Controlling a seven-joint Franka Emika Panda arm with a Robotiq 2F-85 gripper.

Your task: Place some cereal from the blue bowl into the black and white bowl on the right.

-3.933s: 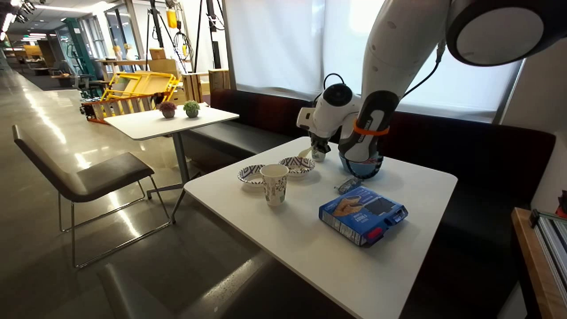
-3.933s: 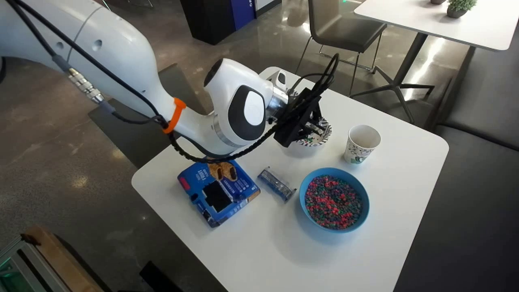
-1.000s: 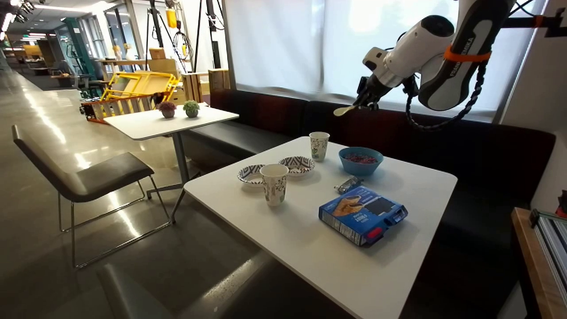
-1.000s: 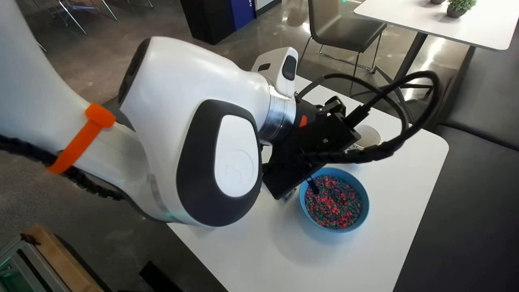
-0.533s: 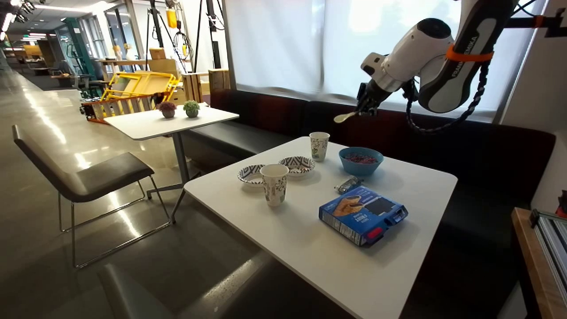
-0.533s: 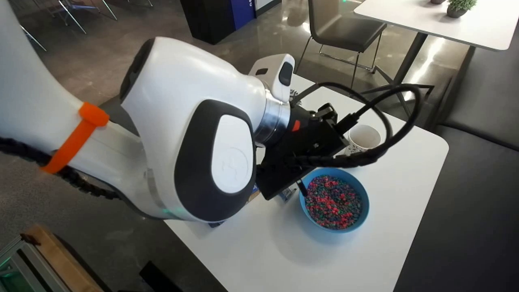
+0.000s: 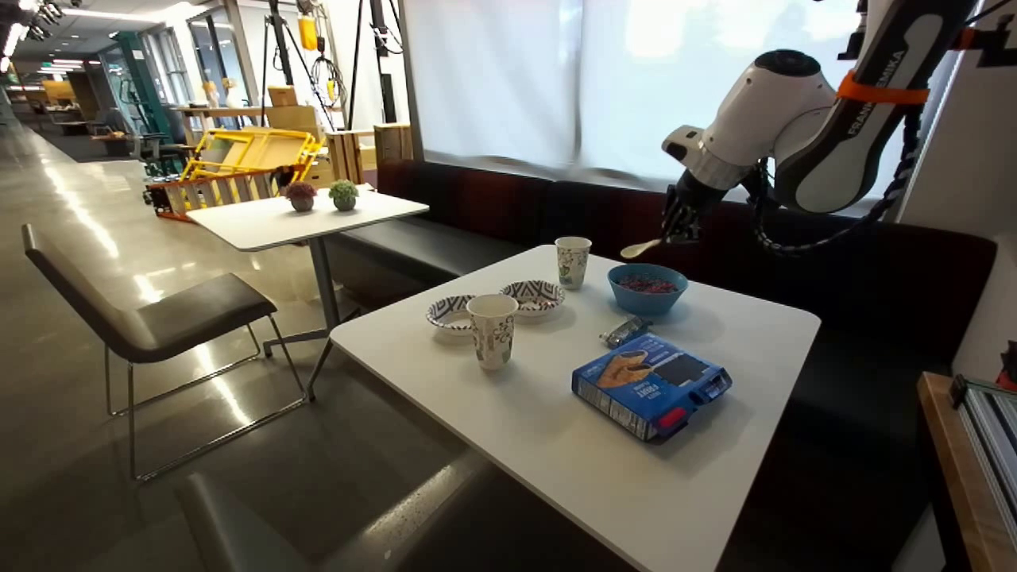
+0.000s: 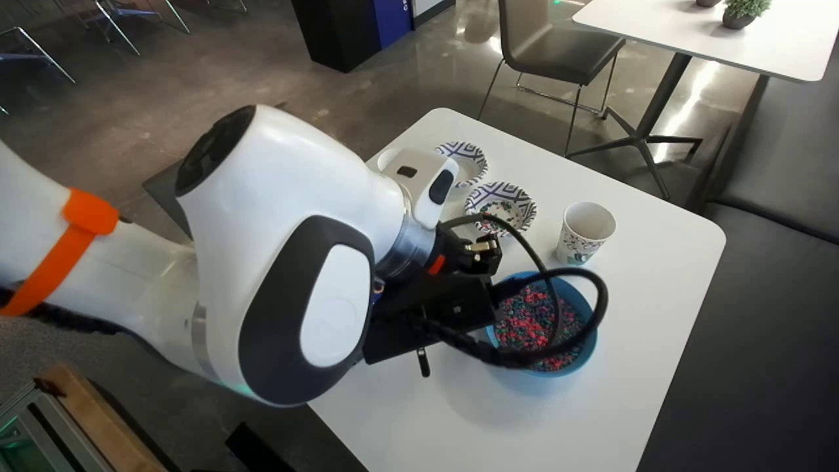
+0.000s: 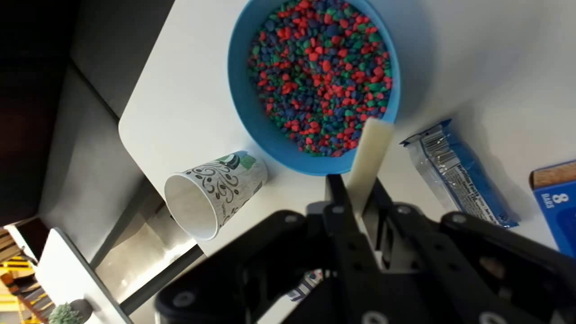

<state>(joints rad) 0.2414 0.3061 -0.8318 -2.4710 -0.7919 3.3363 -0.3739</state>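
Plenty of cereal (image 9: 317, 90) sits in the blue bowl (image 7: 647, 303) on the table (image 7: 540, 405), a little in one of two black-and-white bowls (image 8: 500, 191) | gripper (image 9: 355, 191) pinches spoon (image 7: 638, 250) aloft | step, likely: bringing spoon back after serving; spoon's load unclear | next: lower spoon, let go

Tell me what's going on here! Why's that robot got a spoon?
A robot arm is holding a pale spoon in its gripper, up in the air near the blue bowl. That bowl has lots of red, green and blue cereal in it. A little is also in the patterned paper bowl nearest to it, so the robot has probably been spooning cereal across. I can't tell whether the spoon carries any right now.
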